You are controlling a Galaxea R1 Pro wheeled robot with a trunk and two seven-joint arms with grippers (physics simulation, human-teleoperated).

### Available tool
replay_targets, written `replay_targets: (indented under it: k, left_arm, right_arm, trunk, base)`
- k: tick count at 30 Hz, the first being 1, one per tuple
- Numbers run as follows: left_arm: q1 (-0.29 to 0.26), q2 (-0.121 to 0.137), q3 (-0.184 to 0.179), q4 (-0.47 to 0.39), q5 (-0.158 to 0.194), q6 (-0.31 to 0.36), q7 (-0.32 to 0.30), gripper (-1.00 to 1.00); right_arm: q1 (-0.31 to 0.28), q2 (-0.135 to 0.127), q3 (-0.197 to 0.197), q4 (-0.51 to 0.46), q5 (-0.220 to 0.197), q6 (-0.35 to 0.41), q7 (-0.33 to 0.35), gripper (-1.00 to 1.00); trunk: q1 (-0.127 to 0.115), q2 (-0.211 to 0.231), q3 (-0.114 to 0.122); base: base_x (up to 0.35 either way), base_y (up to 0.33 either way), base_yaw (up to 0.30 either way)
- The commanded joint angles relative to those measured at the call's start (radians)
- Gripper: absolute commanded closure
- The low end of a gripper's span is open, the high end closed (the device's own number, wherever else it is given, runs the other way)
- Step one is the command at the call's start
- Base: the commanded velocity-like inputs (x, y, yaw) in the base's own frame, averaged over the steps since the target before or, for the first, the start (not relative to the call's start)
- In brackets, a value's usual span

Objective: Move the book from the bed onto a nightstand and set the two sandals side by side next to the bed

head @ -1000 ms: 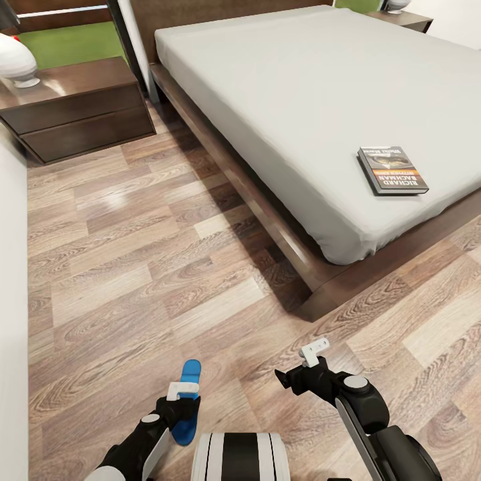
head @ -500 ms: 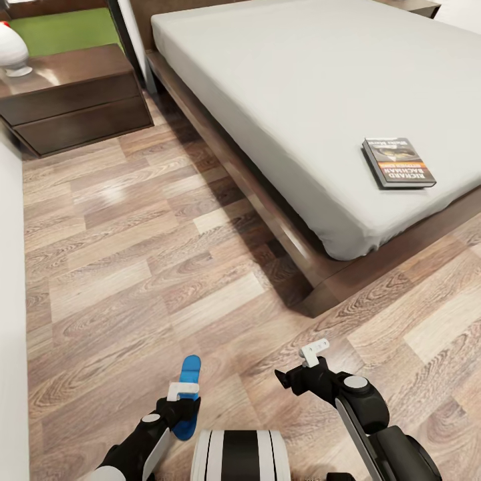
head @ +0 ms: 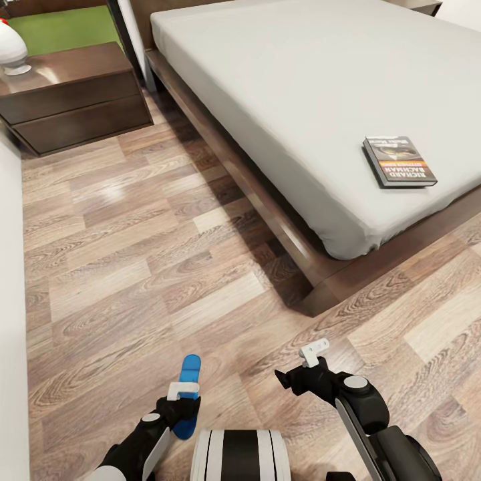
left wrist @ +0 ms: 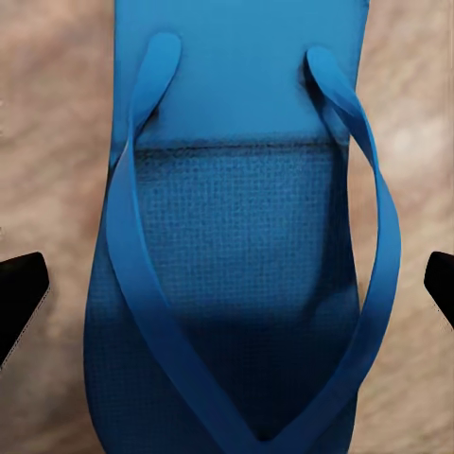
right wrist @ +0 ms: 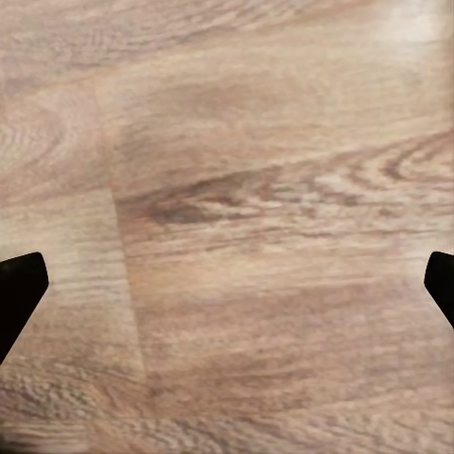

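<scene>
A dark-covered book (head: 399, 161) with an orange band lies flat on the pale grey mattress of the bed (head: 287, 80), near its foot corner. One dark brown nightstand (head: 73, 100) stands at the far left beside the bed. On the wood floor in front of me lies a blue sandal (head: 190, 369), straps up, its front part under my left gripper (head: 182, 393). In the left wrist view this sandal (left wrist: 236, 236) sits between the wide-apart fingertips (left wrist: 21, 293), which do not touch it: the gripper is open. My right gripper (head: 314, 350) hangs open over bare floor (right wrist: 227, 227).
A white lamp base (head: 12, 50) stands on the nightstand. A white wall (head: 10, 300) runs along the left. The bed's dark frame corner (head: 314, 300) juts out just ahead of my right arm. Open floor stretches between me and the nightstand.
The whole picture has shifted slightly, so the camera moved. Both arms hold the same pose, and the sandal and book stay where they were.
</scene>
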Motion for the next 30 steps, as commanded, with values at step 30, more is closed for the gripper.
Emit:
replay_targets:
  k: [30]
  left_arm:
    - [-0.025, 0.001, -0.001, -0.032, 0.002, 0.052, -0.003, -1.00]
  right_arm:
    - [0.000, -0.001, 0.001, -0.001, 0.002, 0.005, 0.003, -1.00]
  trunk:
    - [0.005, -0.003, -0.043]
  base:
    - [0.000, 0.000, 0.000]
